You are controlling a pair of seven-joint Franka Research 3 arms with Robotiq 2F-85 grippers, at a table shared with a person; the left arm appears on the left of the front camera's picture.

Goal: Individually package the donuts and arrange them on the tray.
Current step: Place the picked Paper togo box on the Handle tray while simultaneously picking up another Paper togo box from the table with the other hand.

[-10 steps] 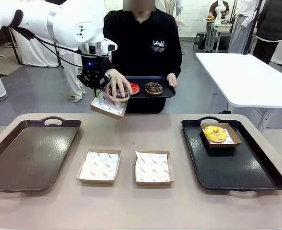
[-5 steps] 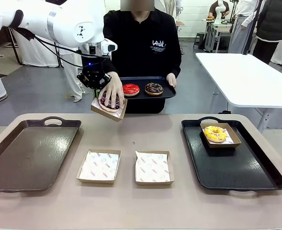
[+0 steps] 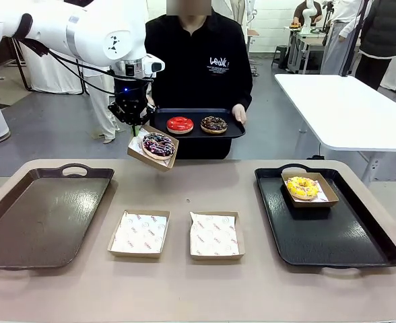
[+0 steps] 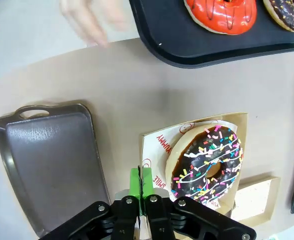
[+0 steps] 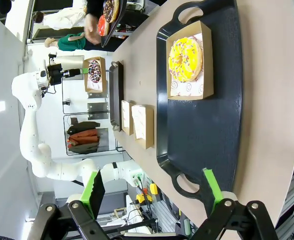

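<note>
Left gripper (image 3: 136,128) is clamped tight on the rim of a paper box (image 3: 147,158), which is held tilted in the air over the far edge of the table (image 3: 198,296). The sprinkled donut (image 3: 158,145) sits inside! Right gripper (image 5: 152,187) is spread wide and empty off the near side of the black tray (image 3: 333,235). The yellow donut (image 3: 302,187) is boxed in that tray's far corner.

My left fingers (image 3: 138,128) clamp the edge of a paper-lined box (image 3: 151,155) carrying a dark sprinkled donut (image 3: 158,145), tilted above the far left of the tabletop (image 3: 252,289). Just beyond, I see the person's tray (image 3: 232,132) with a red donut (image 3: 180,124) and a chocolate donut (image 3: 213,124). A yellow donut (image 3: 302,188) sits boxed on the right black tray (image 3: 333,242).
</note>
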